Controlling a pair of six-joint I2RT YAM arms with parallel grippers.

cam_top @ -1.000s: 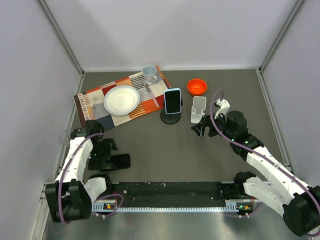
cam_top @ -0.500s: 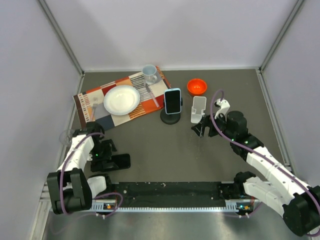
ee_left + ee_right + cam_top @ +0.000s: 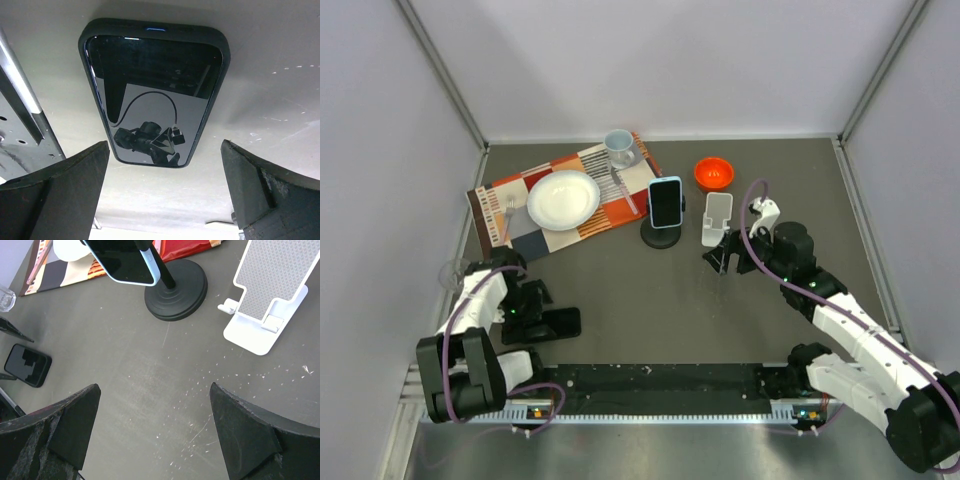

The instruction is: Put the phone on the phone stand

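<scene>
Black phone (image 3: 560,322) lies flat on table, 8 o'clock, screen up. Left gripper (image 3: 528,310) wide open, empty, just beside it. Right gripper (image 3: 725,255) open, empty, near white phone stand (image 3: 717,218), 1 o'clock. Risk: thin flat phone gives little edge; fingers may slip. Blue-cased phone (image 3: 666,201) adjacent: collision hazard.

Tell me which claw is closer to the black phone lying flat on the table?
Left. The left gripper sits right at the black phone, jaws open; the right gripper is far off by the white stand.

A lab test cell — white enclosure walls (image 3: 650,60), framed tabletop (image 3: 650,300).
</scene>
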